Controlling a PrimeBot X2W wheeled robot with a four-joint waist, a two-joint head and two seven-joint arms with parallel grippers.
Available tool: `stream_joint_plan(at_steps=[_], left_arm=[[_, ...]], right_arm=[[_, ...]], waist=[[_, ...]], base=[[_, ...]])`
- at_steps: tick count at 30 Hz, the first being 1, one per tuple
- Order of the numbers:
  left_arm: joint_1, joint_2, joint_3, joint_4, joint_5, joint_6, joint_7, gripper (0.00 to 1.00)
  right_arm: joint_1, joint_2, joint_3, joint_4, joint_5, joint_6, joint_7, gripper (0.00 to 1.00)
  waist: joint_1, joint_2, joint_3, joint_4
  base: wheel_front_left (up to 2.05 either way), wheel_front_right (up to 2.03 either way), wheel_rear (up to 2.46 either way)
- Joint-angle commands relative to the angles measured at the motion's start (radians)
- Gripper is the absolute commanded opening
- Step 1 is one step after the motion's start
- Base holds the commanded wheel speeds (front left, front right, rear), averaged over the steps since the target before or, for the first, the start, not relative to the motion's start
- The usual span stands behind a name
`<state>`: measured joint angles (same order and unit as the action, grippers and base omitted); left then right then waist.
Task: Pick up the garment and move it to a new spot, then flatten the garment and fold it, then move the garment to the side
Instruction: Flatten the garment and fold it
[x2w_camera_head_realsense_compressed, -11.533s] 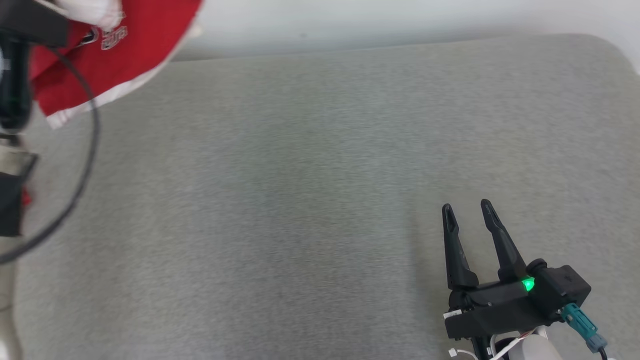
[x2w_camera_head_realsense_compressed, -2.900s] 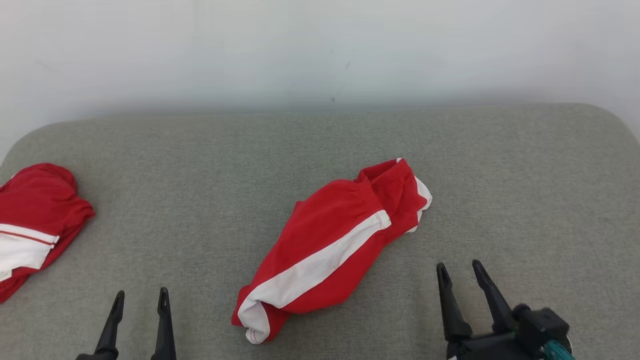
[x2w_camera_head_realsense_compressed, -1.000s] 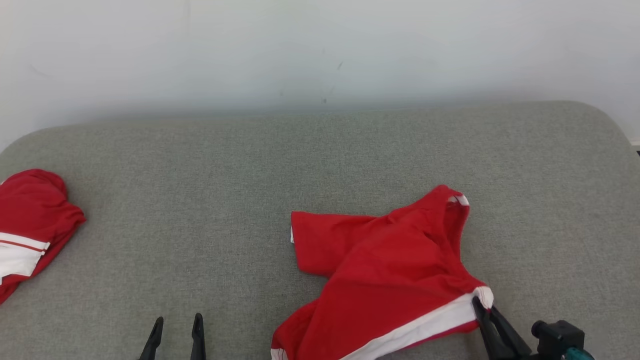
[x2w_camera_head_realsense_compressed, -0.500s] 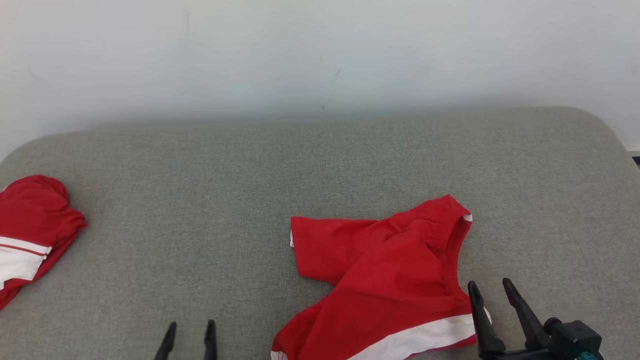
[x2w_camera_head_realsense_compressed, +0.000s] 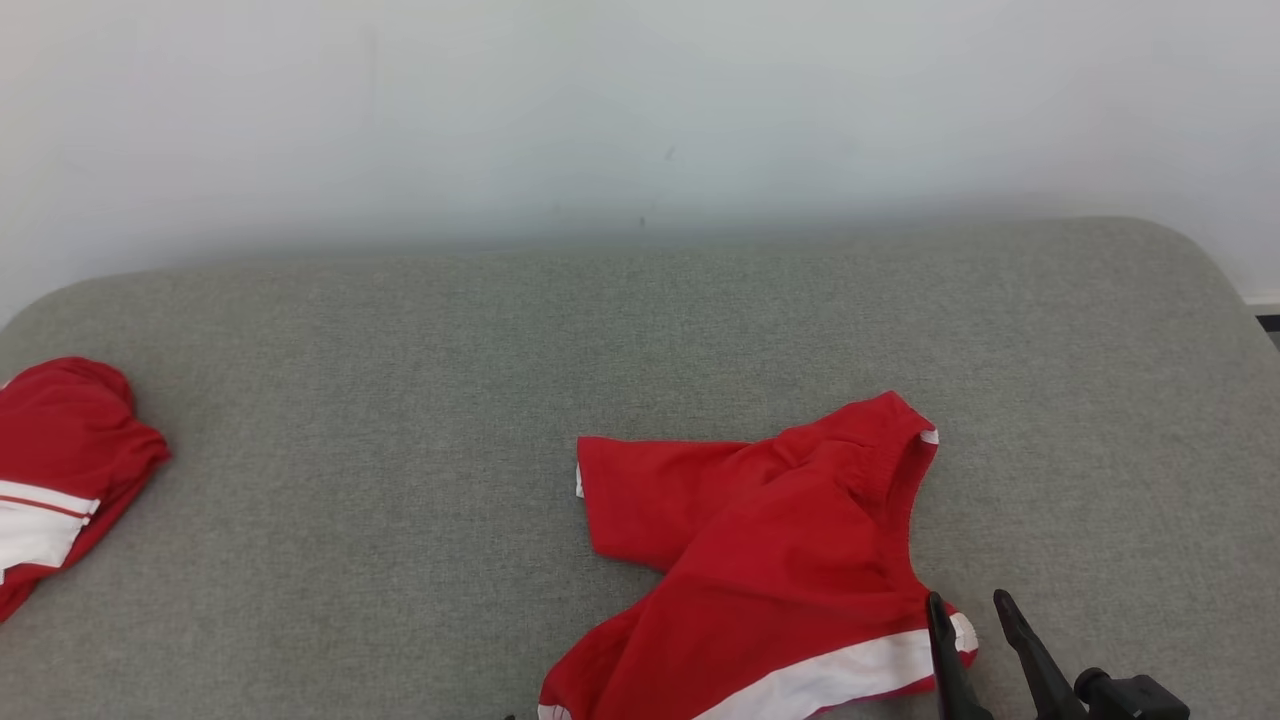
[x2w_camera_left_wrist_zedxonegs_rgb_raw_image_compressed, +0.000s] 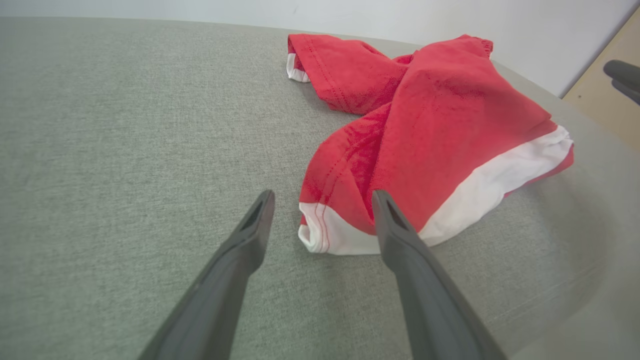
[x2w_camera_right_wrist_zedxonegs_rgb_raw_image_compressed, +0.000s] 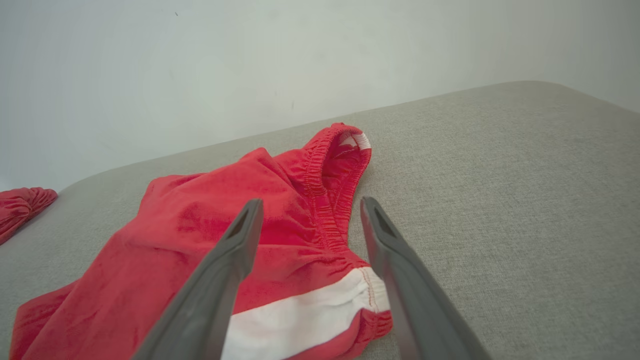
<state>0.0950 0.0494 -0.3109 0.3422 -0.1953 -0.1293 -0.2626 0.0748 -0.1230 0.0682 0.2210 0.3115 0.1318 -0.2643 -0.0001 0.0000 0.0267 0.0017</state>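
The garment (x2w_camera_head_realsense_compressed: 780, 560) is laid on the tabletop (x2w_camera_head_realsense_compressed: 400, 350), right of centre and toward the near edge. A second garment (x2w_camera_head_realsense_compressed: 60, 470) is found well apart at nine o'clock, at the tabletop's left edge. The right gripper (x2w_camera_head_realsense_compressed: 967, 597) is placed at the garment's four o'clock corner, and the left gripper (x2w_camera_left_wrist_zedxonegs_rgb_raw_image_compressed: 324, 195) at its seven o'clock corner. A wall (x2w_camera_head_realsense_compressed: 640, 110) is seen behind at twelve o'clock.

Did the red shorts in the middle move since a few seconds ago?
Yes. The red shorts slid toward the cushion's right edge and nearer the robot, and opened out from a roll. The right gripper is open at their corner.
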Motion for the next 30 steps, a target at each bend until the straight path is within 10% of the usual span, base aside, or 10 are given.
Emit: stream_joint_plan(at_steps=[1, 30], left_arm=[[-0.016, 0.002, -0.013, 0.014, -0.017, 0.0, -0.003, 1.0], [-0.033, 0.052, -0.025, 0.096, -0.05, 0.0, -0.003, 1.0]], right_arm=[[0.008, 0.007, 0.0, -0.001, -0.007, -0.002, 0.0, 1.0], [0.005, 0.033, -0.01, -0.016, -0.007, -0.002, 0.0, 1.0]], waist=[[0.0001, 0.0, 0.003, -0.008], [0.0001, 0.0, 0.029, -0.051]], base=[[0.0, 0.0, 0.0], [0.0, 0.0, 0.0]])
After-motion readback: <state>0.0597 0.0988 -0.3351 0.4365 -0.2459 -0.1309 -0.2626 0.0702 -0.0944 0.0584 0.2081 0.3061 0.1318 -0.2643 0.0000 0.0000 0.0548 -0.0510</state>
